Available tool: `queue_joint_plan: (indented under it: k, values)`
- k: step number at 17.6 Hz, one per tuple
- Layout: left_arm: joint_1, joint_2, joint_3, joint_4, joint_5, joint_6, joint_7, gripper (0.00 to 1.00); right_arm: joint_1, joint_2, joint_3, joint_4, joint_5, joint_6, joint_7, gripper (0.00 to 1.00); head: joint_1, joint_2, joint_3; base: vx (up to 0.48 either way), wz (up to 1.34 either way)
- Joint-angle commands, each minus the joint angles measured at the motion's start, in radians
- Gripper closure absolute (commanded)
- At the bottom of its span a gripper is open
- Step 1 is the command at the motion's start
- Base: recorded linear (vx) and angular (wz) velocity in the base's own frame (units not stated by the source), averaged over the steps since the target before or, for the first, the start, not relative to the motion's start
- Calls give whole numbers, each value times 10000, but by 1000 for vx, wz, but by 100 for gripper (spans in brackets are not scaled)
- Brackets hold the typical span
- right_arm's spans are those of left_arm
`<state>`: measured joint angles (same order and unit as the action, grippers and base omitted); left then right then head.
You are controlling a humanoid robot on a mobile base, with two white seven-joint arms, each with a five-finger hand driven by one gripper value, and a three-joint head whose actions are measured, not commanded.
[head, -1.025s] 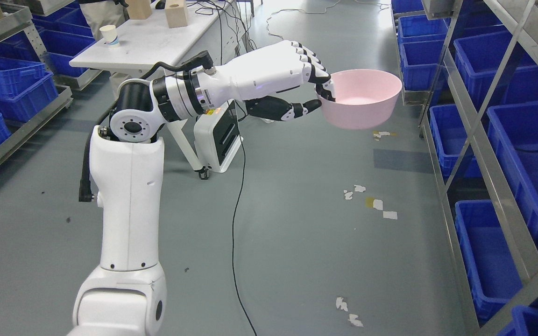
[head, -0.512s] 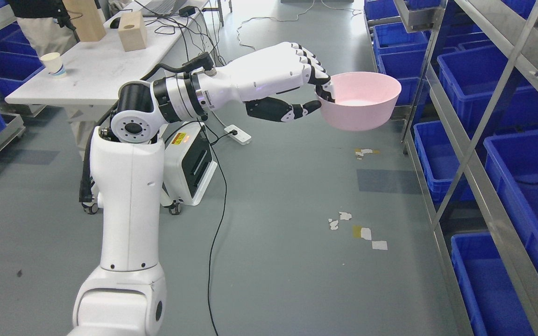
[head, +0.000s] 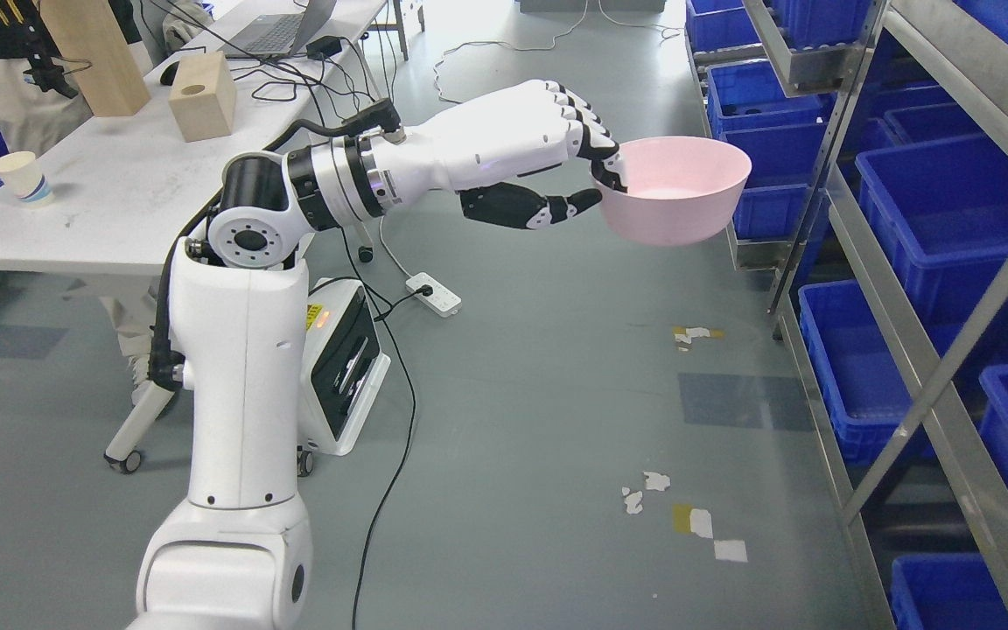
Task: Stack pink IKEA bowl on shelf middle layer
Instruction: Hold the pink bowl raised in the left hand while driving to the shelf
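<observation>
Your left hand [head: 548, 153] is extended out over the grey floor [head: 539, 394], pinching the near rim of the pink bowl [head: 675, 188]: four fingers [head: 591, 131] hook over the edge into the bowl while the thumb [head: 548, 208] presses the outer wall. You hold the bowl upright in the air, beside the metal shelf [head: 924, 262] with its blue bins [head: 933, 210], not touching it. A white table [head: 110, 201] stands at the left.

My view is bright and evenly lit from overhead, sharp throughout, with soft shadows on the floor [head: 539, 394].
</observation>
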<state>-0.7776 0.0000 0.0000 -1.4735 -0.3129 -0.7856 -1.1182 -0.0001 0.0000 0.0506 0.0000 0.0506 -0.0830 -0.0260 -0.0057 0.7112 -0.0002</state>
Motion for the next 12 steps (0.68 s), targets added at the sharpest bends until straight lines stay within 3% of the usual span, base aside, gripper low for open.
queue_joint_plan:
  k: [1, 12]
  values:
    - [-1, 175, 368, 9, 15, 2, -1, 98, 215, -175, 0, -175, 0, 2, -1, 0, 0, 0, 0, 370, 6]
    - [-108, 175, 368, 9, 61, 2, 15, 99, 215, -175, 0, -175, 0, 2, -1, 0, 0, 0, 0, 340, 58]
